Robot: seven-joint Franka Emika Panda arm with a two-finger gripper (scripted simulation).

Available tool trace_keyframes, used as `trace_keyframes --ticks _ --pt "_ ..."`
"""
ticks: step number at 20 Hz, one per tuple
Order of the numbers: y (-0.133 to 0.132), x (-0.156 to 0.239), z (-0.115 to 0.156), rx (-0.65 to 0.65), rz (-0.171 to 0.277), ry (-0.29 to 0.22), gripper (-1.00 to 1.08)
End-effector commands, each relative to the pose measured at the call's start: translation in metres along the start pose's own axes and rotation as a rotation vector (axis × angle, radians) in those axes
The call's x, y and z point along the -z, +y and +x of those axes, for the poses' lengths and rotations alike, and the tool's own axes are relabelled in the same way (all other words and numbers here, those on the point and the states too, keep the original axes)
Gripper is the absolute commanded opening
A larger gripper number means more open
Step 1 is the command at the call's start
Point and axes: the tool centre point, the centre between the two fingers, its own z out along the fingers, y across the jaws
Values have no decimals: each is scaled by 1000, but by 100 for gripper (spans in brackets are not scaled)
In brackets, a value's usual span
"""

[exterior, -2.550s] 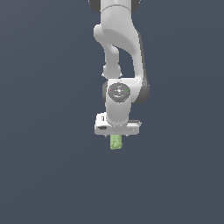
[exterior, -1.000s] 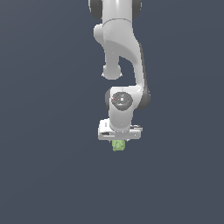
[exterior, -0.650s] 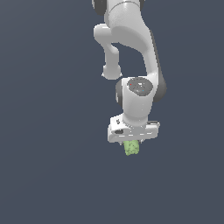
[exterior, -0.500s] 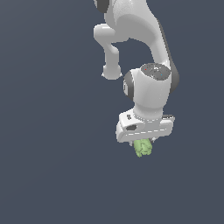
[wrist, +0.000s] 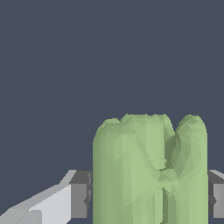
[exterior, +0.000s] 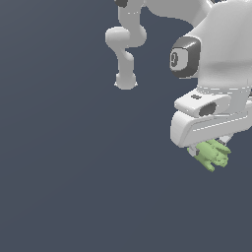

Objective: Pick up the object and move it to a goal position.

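Observation:
The light-green lumpy object (exterior: 212,154) with finger-like ridges hangs under my white gripper (exterior: 209,147) at the exterior view's right, held in the air against the plain dark background. The hand's body covers most of the fingers there. In the wrist view the object (wrist: 148,170) fills the space between my two grey finger pads (wrist: 81,194), which press on its two sides. The gripper is shut on it. No goal marker shows in either view.
The arm's white links (exterior: 127,44) rise to the top of the exterior view. Everything else is a uniform dark grey surface.
The arm has carried the object toward the exterior view's right and closer to the camera, so the hand now looks much larger. The grip on the object is unchanged.

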Motion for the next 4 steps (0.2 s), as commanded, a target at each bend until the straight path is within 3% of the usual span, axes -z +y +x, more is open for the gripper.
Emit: trace_keyframes --ticks 1,4 --pt "-10 14 10 16 3 24 -100" --pt "-14 19 14 22 4 34 -100"
